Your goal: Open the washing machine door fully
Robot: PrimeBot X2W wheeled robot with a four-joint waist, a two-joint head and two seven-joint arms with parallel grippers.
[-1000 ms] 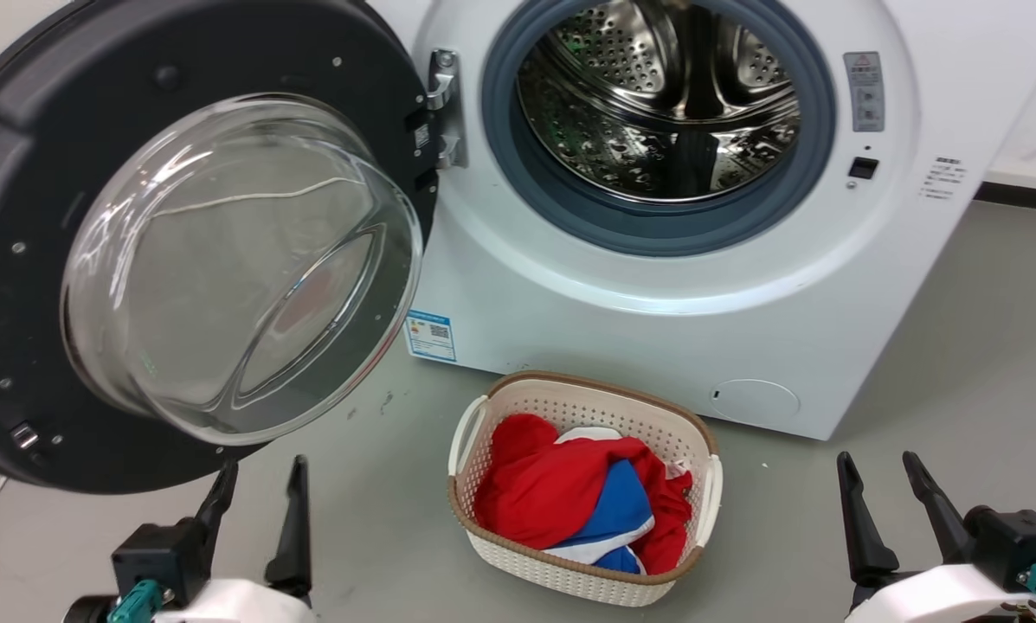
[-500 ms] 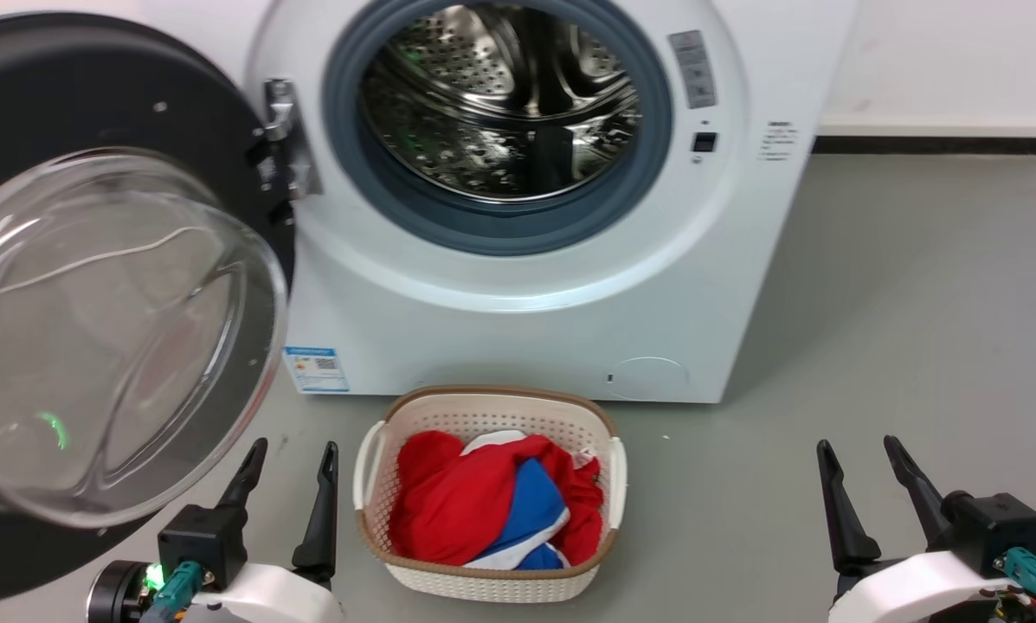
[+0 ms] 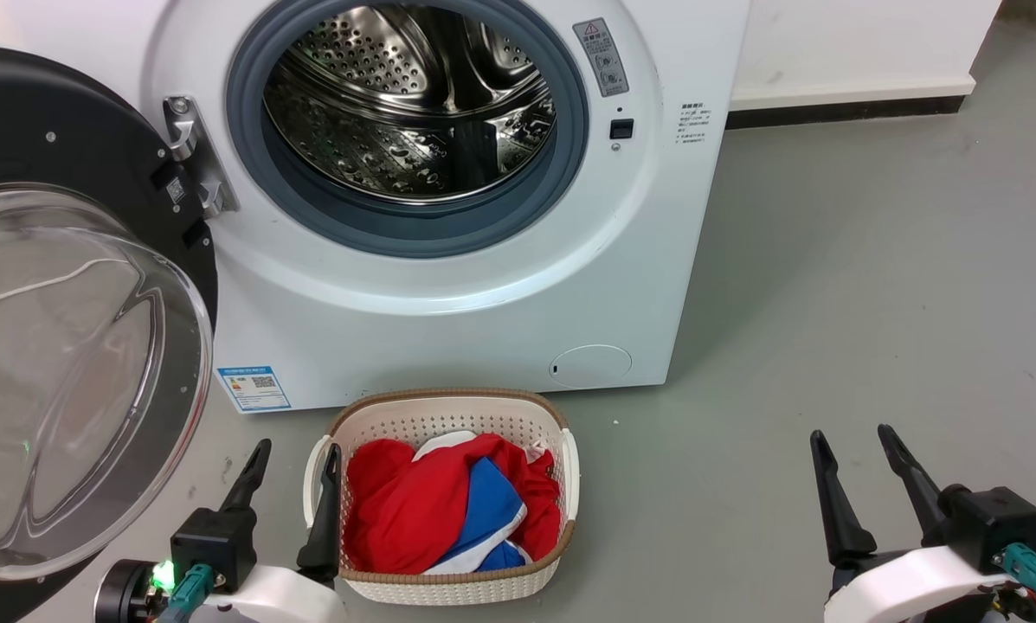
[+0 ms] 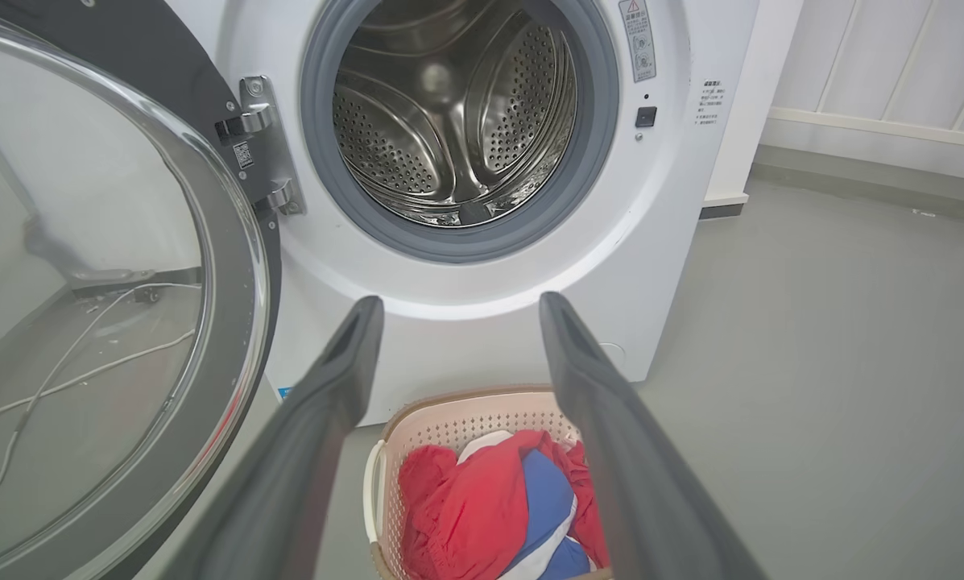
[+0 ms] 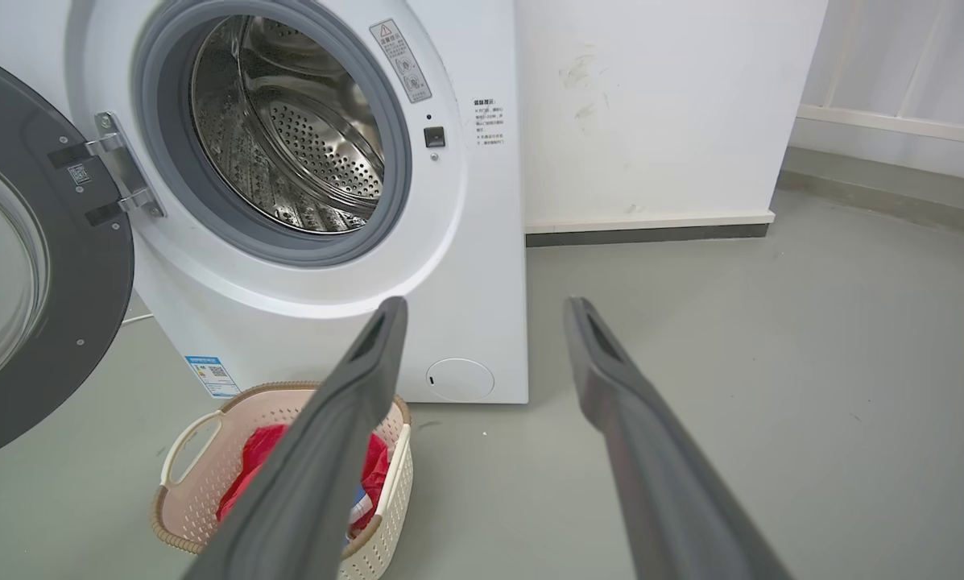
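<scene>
The white washing machine (image 3: 448, 303) stands ahead with its steel drum (image 3: 414, 95) exposed inside a grey gasket. The washing machine door (image 3: 67, 363), a black ring around a clear glass bowl, hangs swung wide open on its hinge (image 3: 193, 156) at the left. The same door (image 4: 103, 306) fills the left of the left wrist view and shows at the left edge (image 5: 31, 266) of the right wrist view. My left gripper (image 3: 297, 454) is open at the lower left, just right of the door's rim, holding nothing. My right gripper (image 3: 855, 437) is open over bare floor at the lower right.
A cream laundry basket (image 3: 561, 484) with red, blue and white clothes sits on the grey floor in front of the machine, well below and beyond my left fingers. A white wall with dark skirting (image 3: 846, 108) runs right of the machine. Cables (image 4: 71, 362) lie behind the door glass.
The head camera has turned to the right, so the machine, door and basket sit further left in the picture. Both grippers stay open and low; the door stays wide open.
</scene>
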